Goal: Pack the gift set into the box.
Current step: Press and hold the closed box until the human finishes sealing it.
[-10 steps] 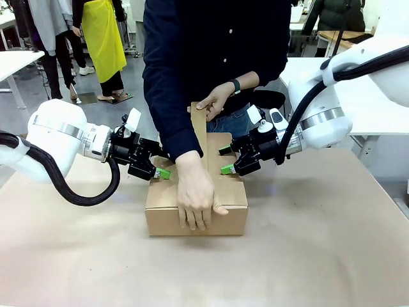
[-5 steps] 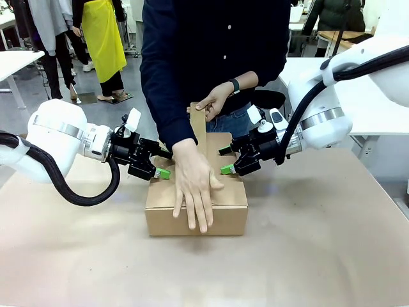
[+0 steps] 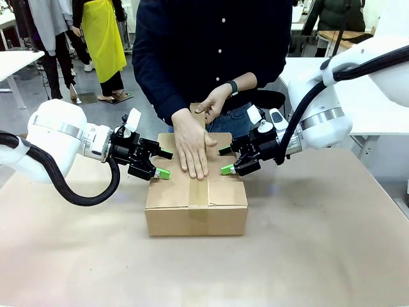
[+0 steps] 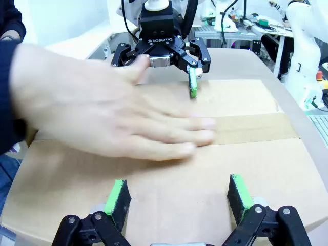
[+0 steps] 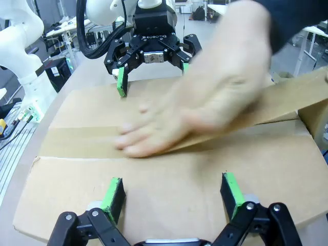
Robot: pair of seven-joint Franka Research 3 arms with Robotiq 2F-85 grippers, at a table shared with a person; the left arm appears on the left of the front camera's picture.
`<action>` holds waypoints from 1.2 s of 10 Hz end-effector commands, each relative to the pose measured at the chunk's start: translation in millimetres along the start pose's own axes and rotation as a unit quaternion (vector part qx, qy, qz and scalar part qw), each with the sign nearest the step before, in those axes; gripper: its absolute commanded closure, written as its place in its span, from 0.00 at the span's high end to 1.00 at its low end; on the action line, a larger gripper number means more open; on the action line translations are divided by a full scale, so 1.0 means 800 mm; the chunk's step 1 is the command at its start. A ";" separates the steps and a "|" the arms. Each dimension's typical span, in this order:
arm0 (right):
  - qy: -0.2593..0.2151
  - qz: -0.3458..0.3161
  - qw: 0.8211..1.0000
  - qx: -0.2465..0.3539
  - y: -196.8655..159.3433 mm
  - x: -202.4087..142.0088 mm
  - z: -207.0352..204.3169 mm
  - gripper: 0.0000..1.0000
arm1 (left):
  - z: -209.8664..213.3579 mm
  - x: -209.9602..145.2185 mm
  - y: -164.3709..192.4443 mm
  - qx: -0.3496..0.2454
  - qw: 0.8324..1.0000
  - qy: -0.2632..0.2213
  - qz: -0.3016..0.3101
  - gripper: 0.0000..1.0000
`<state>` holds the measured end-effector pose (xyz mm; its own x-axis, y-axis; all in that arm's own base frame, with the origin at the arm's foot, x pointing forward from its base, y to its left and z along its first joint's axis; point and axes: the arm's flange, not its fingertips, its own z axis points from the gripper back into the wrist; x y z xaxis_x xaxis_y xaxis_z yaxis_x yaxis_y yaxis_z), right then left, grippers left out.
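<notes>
Brown tape [image 3: 198, 190] runs along the seam of the closed box [image 3: 195, 211], which sits between the two grippers with its flaps folded flat — no gift set shows, so it is presumably already inside. The left gripper [image 3: 161, 164] has its fingers spread and rests at the box's near-left top edge; the right gripper [image 3: 225, 160] mirrors it on the opposite edge, also spread, holding nothing. Between them, one hand [image 3: 191, 149] of the person presses the tape down on the lid, while the other hand [image 3: 211, 102] holds the tape strip up beyond the box's far edge.

To do this step well, both grippers should probably press steadily on the flaps and stay outside the tape's path — any shift would let the seam gape. The box is plain corrugated cardboard, square-edged and undented.
</notes>
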<state>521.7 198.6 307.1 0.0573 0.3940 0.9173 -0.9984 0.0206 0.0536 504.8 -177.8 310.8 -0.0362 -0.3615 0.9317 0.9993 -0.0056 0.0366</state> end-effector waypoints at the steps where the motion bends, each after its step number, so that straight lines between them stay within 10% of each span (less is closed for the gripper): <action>1: 0.003 0.000 1.000 -0.001 0.000 -0.001 -0.001 1.00 | 0.000 -0.001 -0.001 0.000 1.000 0.000 -0.004 1.00; 12: 0.003 0.000 1.000 -0.001 0.000 -0.001 -0.001 1.00 | 0.000 -0.001 -0.001 0.000 1.000 0.000 -0.004 1.00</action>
<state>521.7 198.6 307.1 0.0574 0.3939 0.9174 -0.9983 0.0206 0.0536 504.8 -177.8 310.8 -0.0362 -0.3615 0.9316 0.9993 -0.0055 0.0367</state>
